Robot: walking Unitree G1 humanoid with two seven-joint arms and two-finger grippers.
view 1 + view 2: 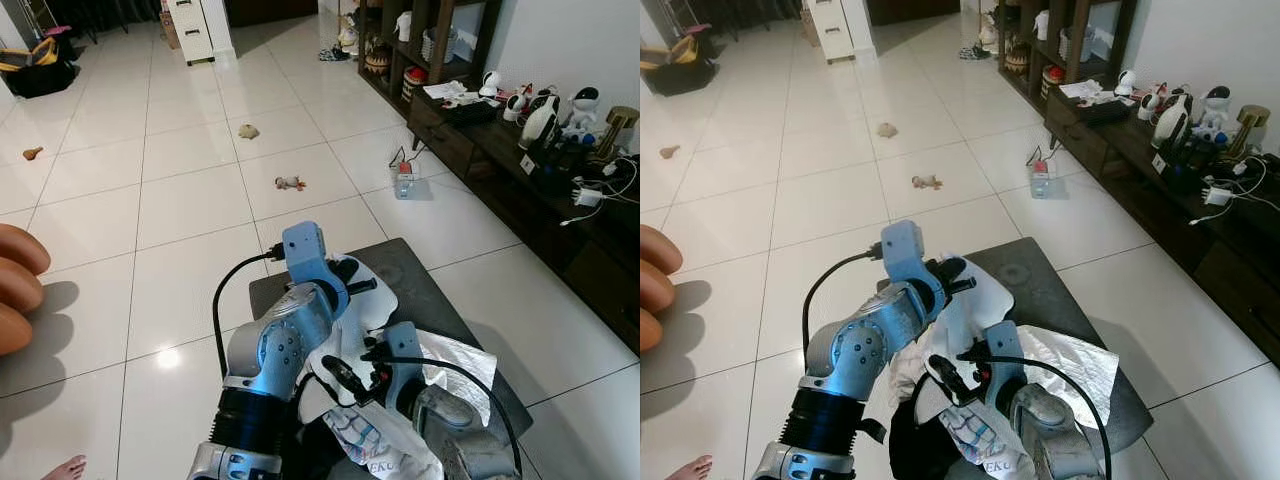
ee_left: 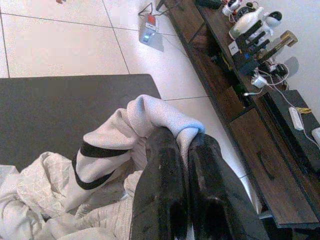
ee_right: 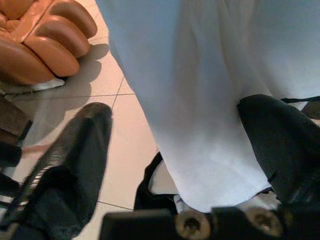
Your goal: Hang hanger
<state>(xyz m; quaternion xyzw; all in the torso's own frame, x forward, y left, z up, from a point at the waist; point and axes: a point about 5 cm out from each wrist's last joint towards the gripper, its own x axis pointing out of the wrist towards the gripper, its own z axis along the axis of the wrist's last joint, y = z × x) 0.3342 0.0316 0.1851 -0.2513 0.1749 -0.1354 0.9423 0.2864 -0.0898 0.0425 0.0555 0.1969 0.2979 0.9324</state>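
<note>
White garment (image 2: pixel 150 117) pinched by left gripper (image 2: pixel 184 145), seemingly.

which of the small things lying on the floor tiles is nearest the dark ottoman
The pinkish toy in the middle of the tiles, lying nearer the dark ottoman than the tan lump farther back or the brown piece far left.

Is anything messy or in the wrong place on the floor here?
Yes. Small things lie scattered on the white tiles: a little toy, a beige lump and a brown piece. A power strip sits out on the floor by the dark cabinet. Clothes are heaped on the grey ottoman.
</note>
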